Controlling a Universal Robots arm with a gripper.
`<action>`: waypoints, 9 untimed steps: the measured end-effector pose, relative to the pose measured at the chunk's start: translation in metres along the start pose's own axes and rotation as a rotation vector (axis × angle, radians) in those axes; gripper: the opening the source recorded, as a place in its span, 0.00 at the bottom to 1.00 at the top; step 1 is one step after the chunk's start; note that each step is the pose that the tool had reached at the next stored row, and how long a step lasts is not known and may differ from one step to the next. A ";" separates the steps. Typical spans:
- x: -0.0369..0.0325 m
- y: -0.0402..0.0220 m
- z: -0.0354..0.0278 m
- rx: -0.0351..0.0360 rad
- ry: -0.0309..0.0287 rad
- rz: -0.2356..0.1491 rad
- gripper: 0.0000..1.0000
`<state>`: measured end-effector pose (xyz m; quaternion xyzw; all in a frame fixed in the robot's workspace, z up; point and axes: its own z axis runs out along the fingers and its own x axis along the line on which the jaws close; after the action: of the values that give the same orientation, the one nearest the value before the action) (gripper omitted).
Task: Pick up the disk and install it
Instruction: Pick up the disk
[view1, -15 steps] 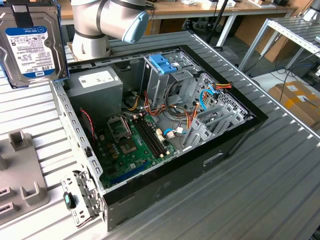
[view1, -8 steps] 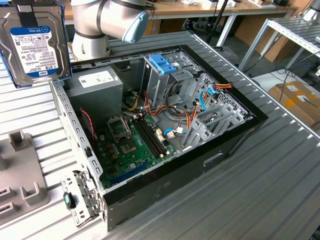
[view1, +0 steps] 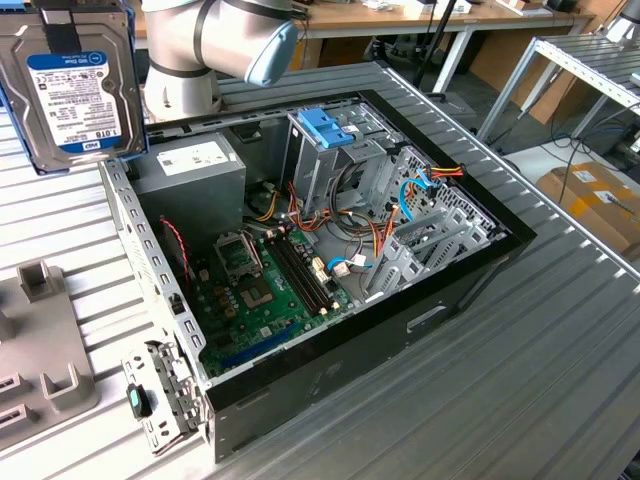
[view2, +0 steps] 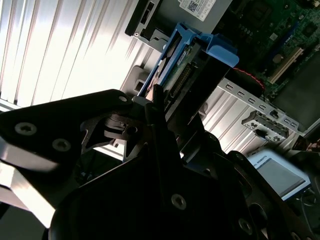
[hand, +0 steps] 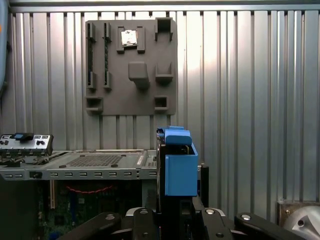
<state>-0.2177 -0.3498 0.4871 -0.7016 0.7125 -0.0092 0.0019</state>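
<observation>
Disk (view1: 75, 90): metal, white-and-blue label, light blue side rails. Upright, label facing exterior view, up in the air just outside the case (view1: 420, 330) corner. Edge-on, rail showing, in both wrist views.

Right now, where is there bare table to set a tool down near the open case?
Bare table runs beside the computer case, toward the exterior view's right. The exterior view's left is crowded: the grey fixture, and the disk in the gripper.
</observation>
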 end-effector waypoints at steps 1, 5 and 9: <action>0.0000 -0.0004 0.0000 0.0000 0.0000 0.000 0.35; -0.0001 -0.0027 0.0000 -0.0001 0.0000 0.000 0.35; -0.0002 -0.0043 0.0000 -0.0001 0.0001 0.000 0.35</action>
<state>-0.2135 -0.3497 0.4871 -0.7016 0.7125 -0.0092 0.0018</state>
